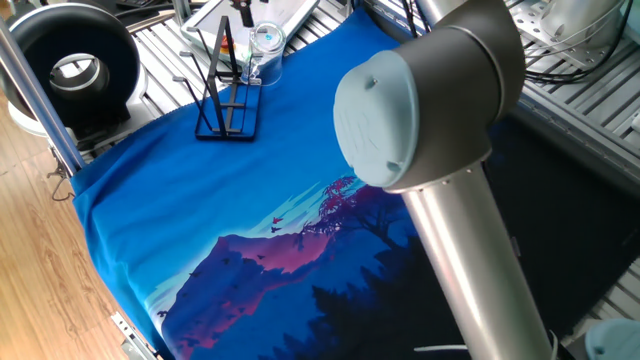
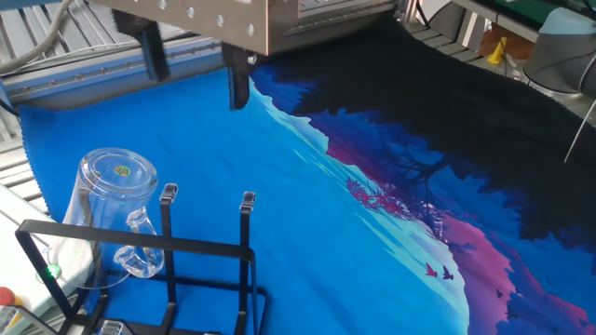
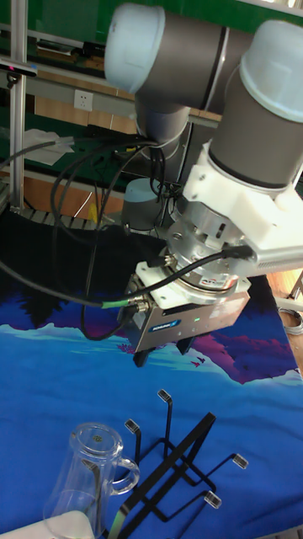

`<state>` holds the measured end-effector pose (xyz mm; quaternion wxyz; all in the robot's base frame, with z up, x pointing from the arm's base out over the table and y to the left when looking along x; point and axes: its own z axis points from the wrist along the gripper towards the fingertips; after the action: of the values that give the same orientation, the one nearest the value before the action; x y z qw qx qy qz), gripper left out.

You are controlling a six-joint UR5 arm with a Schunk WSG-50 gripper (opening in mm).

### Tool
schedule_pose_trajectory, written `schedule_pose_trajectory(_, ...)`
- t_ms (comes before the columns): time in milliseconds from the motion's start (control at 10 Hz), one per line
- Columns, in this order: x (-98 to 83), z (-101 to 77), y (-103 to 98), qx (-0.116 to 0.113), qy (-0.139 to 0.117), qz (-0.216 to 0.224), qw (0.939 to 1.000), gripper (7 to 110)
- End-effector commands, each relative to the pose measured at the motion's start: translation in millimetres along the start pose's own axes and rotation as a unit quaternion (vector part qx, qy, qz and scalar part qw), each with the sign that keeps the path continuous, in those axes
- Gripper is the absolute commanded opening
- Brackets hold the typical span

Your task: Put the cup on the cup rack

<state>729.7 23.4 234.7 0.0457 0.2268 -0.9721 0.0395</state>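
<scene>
I see gripper [image 2: 196, 79] jaws wide, empty, hovering above cloth, off to the side of cup [image 2: 110, 212], which sits inverted, touching cup rack [image 2: 168, 270]

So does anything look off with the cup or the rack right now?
Nothing stands out. The cup sits upside down on the rack, base up, tilted slightly. The open claw hangs empty above the blue cloth.

1. I see a blue label strip on the side of the gripper [image 3: 162, 349] body in the tall fixed view, but its lettering is too small for me to read.
2. A small yellow-green sticker sits on the upturned base of the cup [image 2: 118, 171]; I can't make out any words.
3. Nothing else legible anywhere.
</scene>
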Motion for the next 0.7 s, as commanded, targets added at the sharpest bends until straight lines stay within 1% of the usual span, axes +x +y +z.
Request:
schedule_pose_trajectory(0, 5.0, 4.3, 18, 0.01, 0.019, 0.067, 0.9975, 66)
schedule_pose_trajectory(100, 7.4, 5.6, 18, 0.008, 0.024, 0.078, 0.9966, 66)
schedule_pose_trajectory(200, 13.5, 5.8, 22, -0.003, 0.035, 0.095, 0.9949, 44)
schedule_pose_trajectory(300, 19.0, 5.2, 19, -0.002, 0.042, 0.101, 0.994, 44)
schedule_pose_trajectory(400, 13.2, 7.2, 14, -0.005, 0.028, 0.138, 0.99, 44)
schedule_pose_trajectory(500, 4.9, 10.5, 1, -0.001, 0.005, 0.16, 0.9871, 44)
schedule_pose_trajectory(600, 0.2, 12.5, 0, -0.02, -0.014, 0.175, 0.9843, 44)
